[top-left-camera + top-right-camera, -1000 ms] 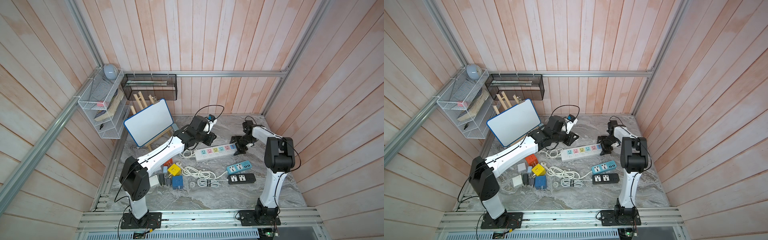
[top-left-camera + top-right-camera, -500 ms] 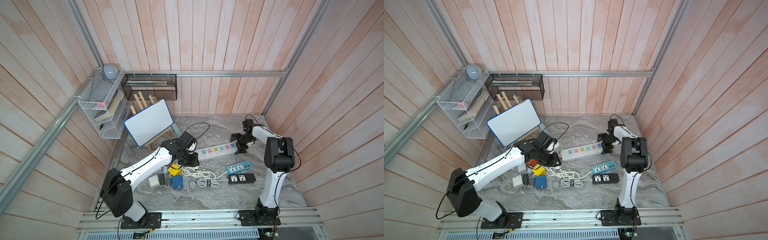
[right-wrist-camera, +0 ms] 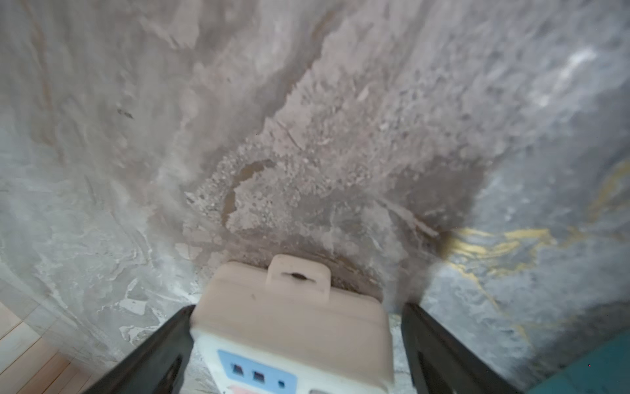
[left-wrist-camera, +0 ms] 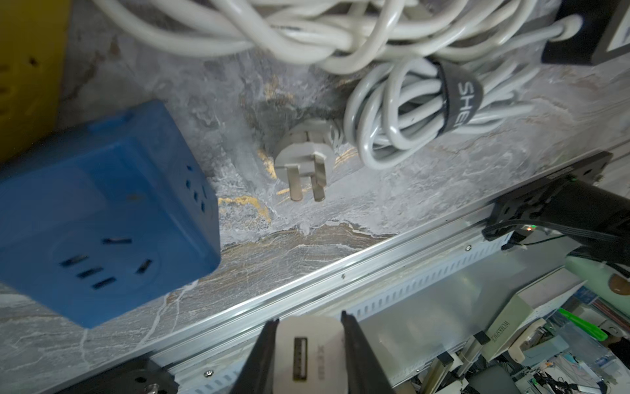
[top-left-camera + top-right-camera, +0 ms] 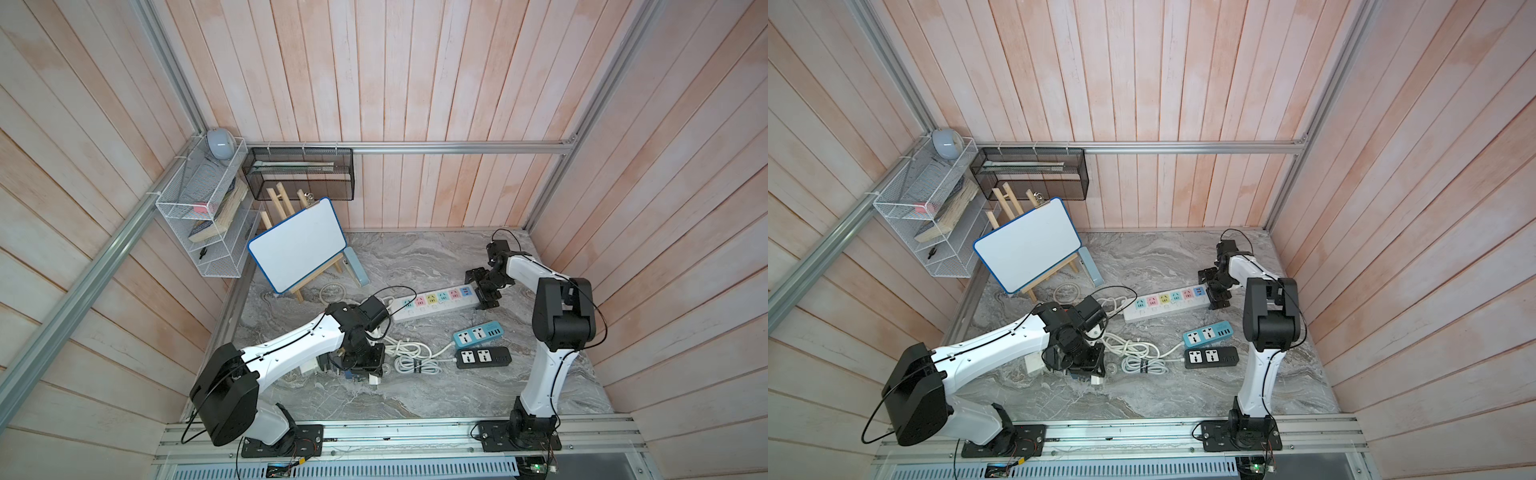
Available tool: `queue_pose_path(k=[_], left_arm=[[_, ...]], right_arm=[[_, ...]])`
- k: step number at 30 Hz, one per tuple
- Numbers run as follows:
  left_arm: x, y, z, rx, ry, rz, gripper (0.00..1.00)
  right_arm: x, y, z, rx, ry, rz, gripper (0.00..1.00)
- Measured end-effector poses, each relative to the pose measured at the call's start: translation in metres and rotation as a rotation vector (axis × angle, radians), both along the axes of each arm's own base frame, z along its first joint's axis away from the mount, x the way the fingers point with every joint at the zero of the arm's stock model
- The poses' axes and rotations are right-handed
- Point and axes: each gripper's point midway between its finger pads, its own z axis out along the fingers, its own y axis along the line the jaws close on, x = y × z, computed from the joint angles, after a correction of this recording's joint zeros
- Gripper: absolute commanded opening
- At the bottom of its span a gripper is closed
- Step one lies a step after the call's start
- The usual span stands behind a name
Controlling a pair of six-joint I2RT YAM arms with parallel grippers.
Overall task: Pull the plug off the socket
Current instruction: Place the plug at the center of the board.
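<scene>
Clamping the white plug (image 4: 306, 358), the left gripper (image 4: 308, 317) hangs near the worktop's (image 5: 415, 399) front edge. The right gripper (image 3: 299, 305) straddles the power strip's (image 3: 289, 327) end, released.

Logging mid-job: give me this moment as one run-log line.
left gripper: jaws shut on white USB plug | right gripper: jaws open astride power strip end | plug: out of socket
</scene>
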Motion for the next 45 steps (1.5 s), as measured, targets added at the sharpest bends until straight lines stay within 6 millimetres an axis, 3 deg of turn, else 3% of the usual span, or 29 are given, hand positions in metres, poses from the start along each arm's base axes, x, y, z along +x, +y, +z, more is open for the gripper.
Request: queue_pose_path(k=[7,14,17,19,21,25,31,37,40,41,42,45], left_arm=[[-0.008,0.002,-0.031,0.106,0.022,-0.041,0.00],[-0.002,0.002,-0.061,0.202,-0.002,-0.071,0.01],[0.001,0.001,-0.066,0.212,-0.024,-0.077,0.14],[0.003,0.001,-0.068,0.216,-0.035,-0.078,0.31],[0.005,0.001,-0.069,0.221,-0.046,-0.079,0.40],[0.006,0.001,-0.072,0.227,-0.050,-0.085,0.52],[0.009,0.001,-0.072,0.241,-0.069,-0.092,0.56],[0.027,-0.012,-0.047,0.206,-0.148,-0.080,0.63],[0.045,-0.029,-0.016,0.137,-0.240,-0.057,0.69],[0.053,-0.034,-0.002,0.107,-0.278,-0.044,0.80],[0.060,-0.038,0.012,0.070,-0.316,-0.023,1.00],[0.086,-0.034,0.057,-0.041,-0.428,0.076,1.00]], right_arm=[[-0.002,-0.005,0.002,-0.033,-0.013,0.018,0.98],[0.001,-0.007,0.015,-0.048,-0.050,0.031,0.98],[0.002,-0.007,0.021,-0.049,-0.064,0.035,0.98],[0.002,-0.007,0.023,-0.049,-0.071,0.038,0.98],[0.003,-0.007,0.026,-0.049,-0.078,0.040,0.98],[0.003,-0.007,0.028,-0.050,-0.084,0.041,0.98],[0.003,-0.007,0.034,-0.050,-0.098,0.041,0.98],[0.004,-0.009,0.053,-0.078,-0.146,0.056,0.98],[0.003,-0.011,0.066,-0.111,-0.177,0.076,0.98],[0.003,-0.013,0.071,-0.127,-0.189,0.086,0.98],[0.003,-0.014,0.076,-0.146,-0.204,0.099,0.98],[0.003,-0.024,0.098,-0.227,-0.268,0.145,0.98]])
